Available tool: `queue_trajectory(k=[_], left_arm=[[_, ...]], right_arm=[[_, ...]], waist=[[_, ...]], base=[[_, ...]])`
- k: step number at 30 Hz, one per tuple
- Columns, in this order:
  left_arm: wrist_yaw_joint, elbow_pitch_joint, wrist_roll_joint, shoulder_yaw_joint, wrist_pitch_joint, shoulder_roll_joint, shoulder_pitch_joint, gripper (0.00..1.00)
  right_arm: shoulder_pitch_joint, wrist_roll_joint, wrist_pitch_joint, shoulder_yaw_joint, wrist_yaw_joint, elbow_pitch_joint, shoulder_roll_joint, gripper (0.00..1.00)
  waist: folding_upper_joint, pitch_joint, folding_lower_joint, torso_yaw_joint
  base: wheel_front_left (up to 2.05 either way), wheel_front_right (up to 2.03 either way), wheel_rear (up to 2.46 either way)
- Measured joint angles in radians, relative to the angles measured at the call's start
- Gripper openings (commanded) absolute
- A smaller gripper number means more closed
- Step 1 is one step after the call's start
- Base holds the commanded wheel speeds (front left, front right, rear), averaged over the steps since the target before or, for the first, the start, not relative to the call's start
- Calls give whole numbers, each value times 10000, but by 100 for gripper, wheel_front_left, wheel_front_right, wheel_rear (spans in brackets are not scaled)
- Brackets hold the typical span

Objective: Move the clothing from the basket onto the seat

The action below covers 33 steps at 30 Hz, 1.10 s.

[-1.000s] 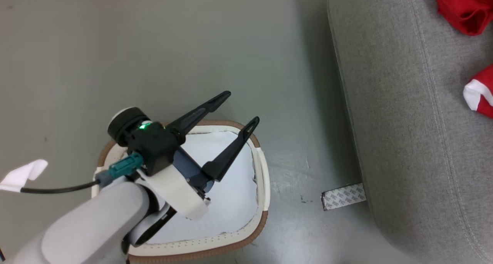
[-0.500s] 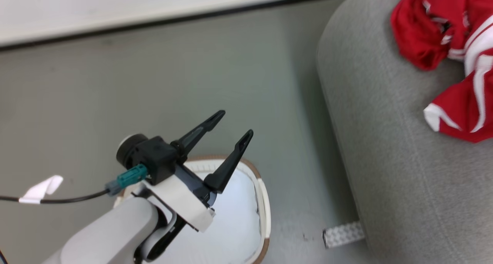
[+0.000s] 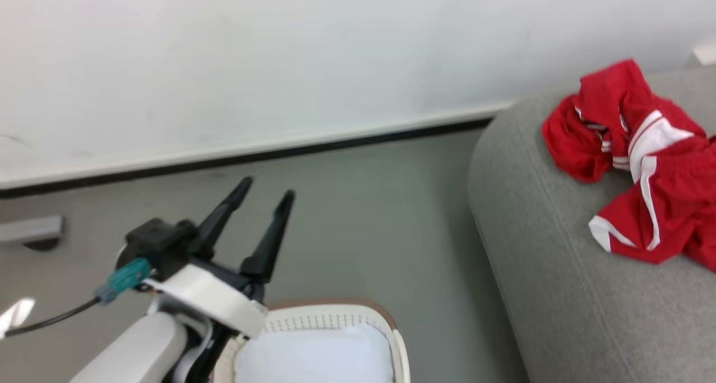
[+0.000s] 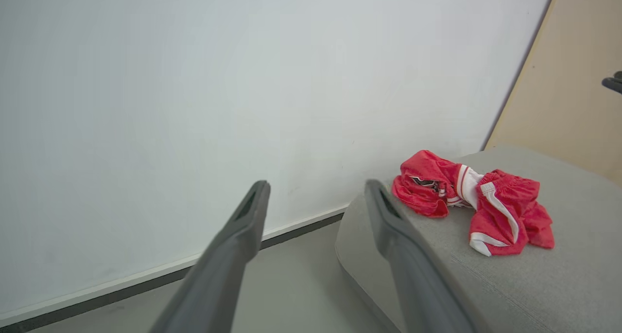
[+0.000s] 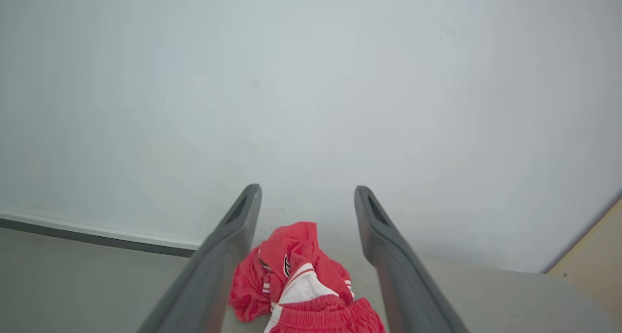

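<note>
The left gripper (image 3: 265, 190), its forearm rising from 7 o'clock past the basket (image 3: 330, 317), points spread, empty fingers toward 1 o'clock, and the right gripper (image 5: 307, 193) likewise gapes empty.

You are looking at the light grey seat (image 3: 559, 271), which is carrying the crumpled red clothing (image 3: 632, 165) near its rounded end, the garments lying bunched together and showing white stripes. To its left the grey floor (image 3: 363, 204) is bearing the white basket (image 3: 324, 320) with its brown rim, which is standing near the seat but apart from it, with bare floor showing between them.
</note>
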Motion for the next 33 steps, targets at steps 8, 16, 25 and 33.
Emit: queue_trajectory(k=[8, 16, 25, 33], left_arm=[[276, 38, 23, 1960, -2, -433, 1897, 100], [-2, 36, 861, 4090, 0, -1271, 3690, 100], [-907, 314, 2629, 5311, -2, -2568, 4705, 100], [-1708, 788, 3779, 6334, -2, -3545, 5053, 100]], right_arm=[[1385, -332, -1289, -261, 0, -713, 1837, 100], [3341, -1055, -2964, 322, 0, -901, 3781, 100], [4541, -1588, -4353, 1214, 0, 8, 4775, 100], [4431, -1710, -4575, 1266, 0, 755, 5139, 100]], waist=[[0, -985, -1, 619], [0, -1302, -1, 1153], [0, -1314, 0, 1313], [0, -1307, 0, 1218]], base=[[0, 0, 0], [0, 0, 0], [0, 0, 0], [0, 0, 0]])
